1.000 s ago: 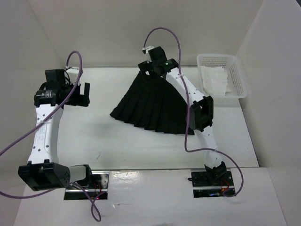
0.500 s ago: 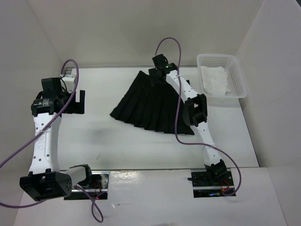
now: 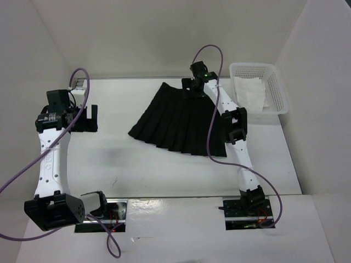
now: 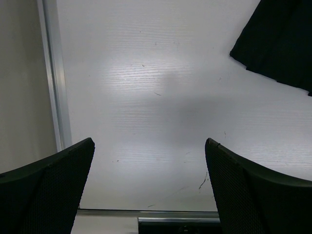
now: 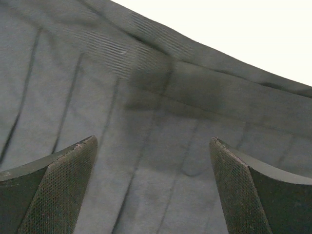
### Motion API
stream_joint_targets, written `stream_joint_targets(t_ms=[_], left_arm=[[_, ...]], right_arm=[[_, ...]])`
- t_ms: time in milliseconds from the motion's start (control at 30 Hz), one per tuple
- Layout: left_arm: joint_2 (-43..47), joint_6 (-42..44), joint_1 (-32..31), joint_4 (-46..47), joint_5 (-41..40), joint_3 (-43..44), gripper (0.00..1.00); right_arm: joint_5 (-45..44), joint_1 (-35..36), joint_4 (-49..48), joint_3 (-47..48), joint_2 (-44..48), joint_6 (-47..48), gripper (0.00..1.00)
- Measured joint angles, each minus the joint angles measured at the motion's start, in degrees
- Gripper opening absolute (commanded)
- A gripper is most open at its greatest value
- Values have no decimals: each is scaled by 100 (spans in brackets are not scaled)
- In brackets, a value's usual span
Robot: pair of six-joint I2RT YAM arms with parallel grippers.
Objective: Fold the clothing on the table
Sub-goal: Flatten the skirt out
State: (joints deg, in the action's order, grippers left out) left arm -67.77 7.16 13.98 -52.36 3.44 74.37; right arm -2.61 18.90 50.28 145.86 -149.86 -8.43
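The black pleated skirt lies spread flat on the white desk, its narrow waistband at the far side and its wide hem fanned out toward the arm bases.

The right fingers stand wide apart directly over the waistband end of the skirt. In the right wrist view dark fabric fills the space between and beneath both fingers. The waistband seam crosses just ahead of the fingertips, and the pleat lines run back under them. Beyond the waistband, further ahead of the tips, bare white desk shows. Nothing is pinched between these fingers; whether their tips touch the cloth cannot be told.

The left fingers are also spread wide and hold nothing. They hang over bare desk, well apart from the skirt. One black corner of the hem shows far ahead and to the right of the right-hand finger. A thin grey rail runs along the desk edge just outside the left-hand finger.

To the right of the right fingers, near the desk's far right corner, sits a white perforated basket with a white cloth inside it.
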Motion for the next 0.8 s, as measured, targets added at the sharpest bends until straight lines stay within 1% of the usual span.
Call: stream_joint_targets(t_ms=[200, 367, 567, 800], left_arm=[[0, 0, 63, 0, 50, 0, 100], [-9, 0, 105, -2, 81, 0, 100], [-85, 0, 122, 0, 111, 0, 100], [-129, 0, 122, 0, 133, 0, 100]], right_arm=[[339, 24, 2, 9, -111, -50, 99], [372, 46, 15, 57, -267, -74, 99], [120, 234, 94, 273, -356, -149, 99], [-374, 719, 107, 560, -356, -291, 99]])
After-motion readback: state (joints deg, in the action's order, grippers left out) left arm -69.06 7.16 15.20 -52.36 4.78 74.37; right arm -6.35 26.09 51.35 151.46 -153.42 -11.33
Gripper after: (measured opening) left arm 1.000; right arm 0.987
